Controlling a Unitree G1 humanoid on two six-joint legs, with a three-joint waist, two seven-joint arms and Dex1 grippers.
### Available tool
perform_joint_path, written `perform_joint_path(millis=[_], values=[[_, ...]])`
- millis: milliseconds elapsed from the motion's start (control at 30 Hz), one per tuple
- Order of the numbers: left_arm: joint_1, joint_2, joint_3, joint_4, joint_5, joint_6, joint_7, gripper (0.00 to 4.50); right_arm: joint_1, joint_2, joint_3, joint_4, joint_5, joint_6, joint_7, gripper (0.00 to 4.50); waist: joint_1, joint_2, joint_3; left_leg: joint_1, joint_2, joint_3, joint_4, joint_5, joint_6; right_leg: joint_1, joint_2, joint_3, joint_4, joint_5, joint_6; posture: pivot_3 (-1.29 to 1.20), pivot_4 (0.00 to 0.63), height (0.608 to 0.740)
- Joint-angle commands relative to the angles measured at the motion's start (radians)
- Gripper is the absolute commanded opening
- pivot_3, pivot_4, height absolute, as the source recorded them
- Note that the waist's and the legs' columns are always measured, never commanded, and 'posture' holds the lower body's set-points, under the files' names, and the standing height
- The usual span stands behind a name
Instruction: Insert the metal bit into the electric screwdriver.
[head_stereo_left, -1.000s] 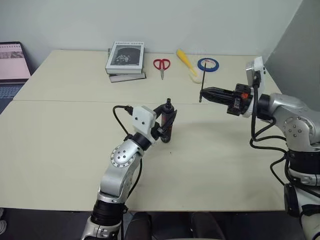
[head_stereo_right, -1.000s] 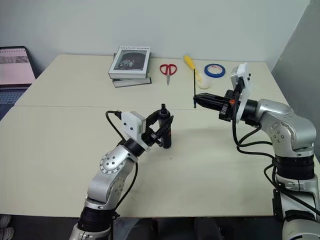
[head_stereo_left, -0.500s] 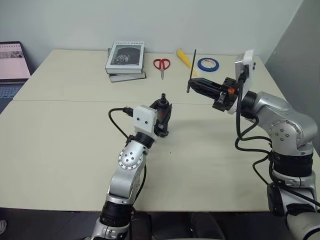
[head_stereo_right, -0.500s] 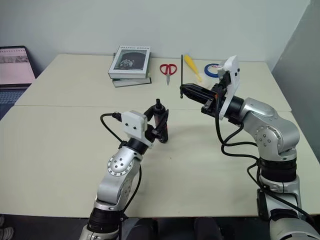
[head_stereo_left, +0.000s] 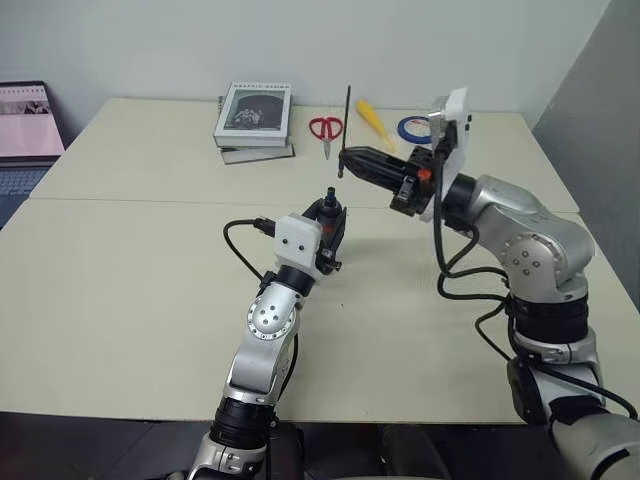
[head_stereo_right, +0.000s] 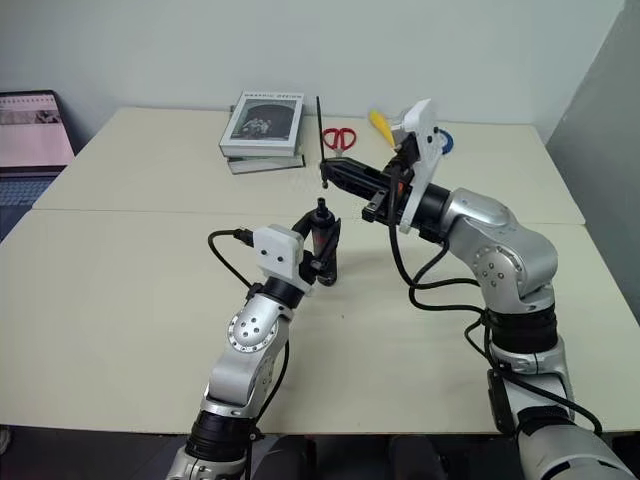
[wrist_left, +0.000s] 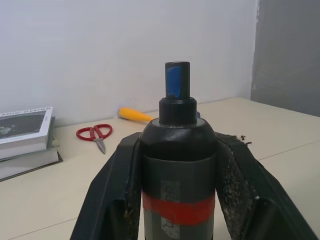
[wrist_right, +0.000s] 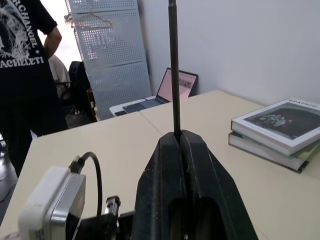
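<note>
My left gripper (head_stereo_left: 329, 228) is shut on the electric screwdriver (head_stereo_left: 331, 220), a black cylinder with a red band (wrist_left: 176, 208). It stands upright with its bluish tip (wrist_left: 177, 80) on top, and a finger (wrist_left: 116, 191) hugs each side. My right gripper (head_stereo_left: 348, 160) is shut on the metal bit (head_stereo_left: 347, 125), a thin grey rod held nearly upright. The bit's lower end hangs just above the screwdriver's tip, slightly to its right, with a small gap. In the right wrist view the metal bit (wrist_right: 173, 65) rises from the closed fingertips (wrist_right: 179, 140).
At the table's far side lie stacked books (head_stereo_left: 252, 112), red scissors (head_stereo_left: 323, 128), a yellow-handled brush (head_stereo_left: 372, 117) and a blue tape roll (head_stereo_left: 410, 127). A laptop (head_stereo_left: 25, 110) sits far left. A person (wrist_right: 25, 75) stands beyond the table.
My right gripper has carried the bit leftward and a little up, from well right of the screwdriver to just over its tip. The left wrist has turned, setting the screwdriver more upright.
</note>
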Motion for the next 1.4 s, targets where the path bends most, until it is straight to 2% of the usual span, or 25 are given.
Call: perform_joint_path(millis=[33,467,900,1400], values=[[-0.004,-0.006,-0.006,-0.013,0.005,-0.011,0.001,1.66,-0.041,0.020,0.006,0.021,-0.026,-0.044,0.006,0.00,0.000,0.000,0.000,0.000,0.000,0.000,0.000,0.000,0.000,0.000,0.000,0.000,0.000,0.000,0.000,0.00,0.150,0.740],[-0.004,-0.008,-0.008,-0.017,0.010,-0.012,0.007,1.66,-0.040,0.047,0.020,0.046,-0.079,-0.050,-0.010,0.00,0.000,0.000,0.000,0.000,0.000,-0.001,0.000,0.000,0.000,0.000,0.000,-0.001,0.000,0.000,0.000,0.00,0.150,0.740],[-0.013,-0.014,-0.006,-0.015,0.017,-0.010,0.013,1.66,-0.008,0.059,0.014,-0.059,-0.114,-0.015,-0.129,0.00,0.000,0.000,0.000,-0.001,0.000,-0.001,-0.001,0.000,0.000,-0.001,0.000,-0.001,0.000,0.000,-0.001,0.00,0.150,0.740],[-0.015,-0.009,-0.001,-0.010,0.019,-0.012,0.011,1.66,0.050,0.063,0.033,-0.132,-0.106,0.046,-0.165,0.00,0.000,0.000,0.000,-0.003,0.000,-0.002,-0.001,0.000,0.000,-0.002,0.000,-0.002,-0.001,0.000,-0.001,0.00,0.150,0.740]])
